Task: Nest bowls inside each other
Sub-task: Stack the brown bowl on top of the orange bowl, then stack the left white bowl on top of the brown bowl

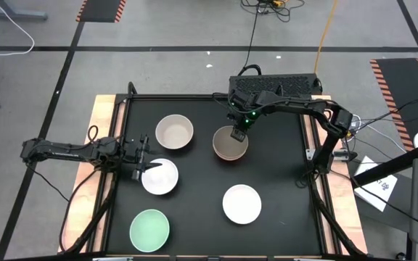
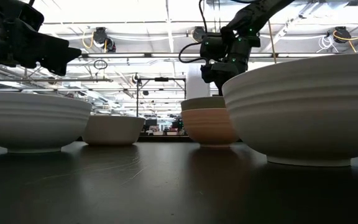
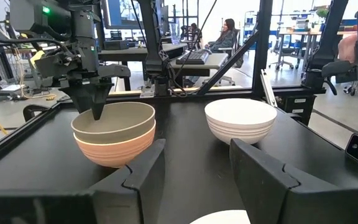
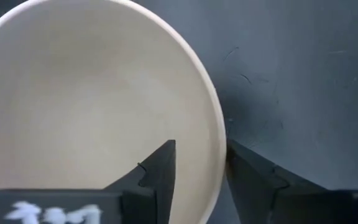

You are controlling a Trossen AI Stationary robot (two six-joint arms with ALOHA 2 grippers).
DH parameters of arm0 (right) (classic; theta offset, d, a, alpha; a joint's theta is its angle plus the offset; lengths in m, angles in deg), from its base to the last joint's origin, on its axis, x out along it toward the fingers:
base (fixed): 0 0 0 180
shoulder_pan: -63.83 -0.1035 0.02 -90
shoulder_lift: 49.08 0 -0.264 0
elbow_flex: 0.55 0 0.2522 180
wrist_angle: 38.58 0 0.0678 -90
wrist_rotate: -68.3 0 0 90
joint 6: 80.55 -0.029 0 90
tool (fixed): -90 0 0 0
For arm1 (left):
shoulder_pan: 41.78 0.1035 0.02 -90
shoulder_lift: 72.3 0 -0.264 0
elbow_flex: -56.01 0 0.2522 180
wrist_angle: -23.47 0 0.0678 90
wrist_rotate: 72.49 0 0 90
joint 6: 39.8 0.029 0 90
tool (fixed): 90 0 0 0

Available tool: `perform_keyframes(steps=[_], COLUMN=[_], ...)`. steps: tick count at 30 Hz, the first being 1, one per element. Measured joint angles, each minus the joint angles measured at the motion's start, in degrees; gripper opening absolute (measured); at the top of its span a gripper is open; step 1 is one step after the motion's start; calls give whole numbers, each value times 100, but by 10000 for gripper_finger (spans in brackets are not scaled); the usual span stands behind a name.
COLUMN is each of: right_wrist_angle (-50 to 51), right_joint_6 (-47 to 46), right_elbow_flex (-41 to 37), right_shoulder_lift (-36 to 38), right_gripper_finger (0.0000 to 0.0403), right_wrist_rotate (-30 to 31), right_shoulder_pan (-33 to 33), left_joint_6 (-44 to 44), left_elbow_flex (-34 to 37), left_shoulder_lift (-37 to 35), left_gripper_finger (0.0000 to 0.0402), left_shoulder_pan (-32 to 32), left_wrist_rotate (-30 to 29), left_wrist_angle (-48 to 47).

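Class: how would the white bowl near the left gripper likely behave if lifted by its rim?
The white bowl looks rigid and probably holds its shape. Its smooth rim may slip between fingers. The narrow foot under its wide body suggests it could tip if nudged.

Five bowl spots on the black table (image 1: 281, 181): beige-grey bowl (image 1: 174, 132) top left; olive-brown bowl (image 1: 230, 143) under right gripper (image 1: 238, 133); white bowl (image 1: 160, 176) at left gripper (image 1: 145, 164); second white bowl (image 1: 242, 204); mint green bowl (image 1: 149, 228) nearest bottom edge.

Matt ribbed bowls (image 2: 303, 112) on a scuffed black tabletop (image 2: 166, 186).
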Motion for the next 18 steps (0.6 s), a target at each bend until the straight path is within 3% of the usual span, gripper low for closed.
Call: perform_keyframes(steps=[18], right_wrist_angle=[-268], right_joint_6=[32], right_elbow_flex=[7], right_shoulder_lift=[480], right_gripper_finger=[170], right_wrist_rotate=[66], right_shoulder_pan=[-15], left_joint_6=[50], left_elbow_flex=[0], left_shoulder_lift=[0], left_gripper_finger=[182], left_shoulder_pan=[0], left_wrist_rotate=[0], left_wrist_angle=[9])
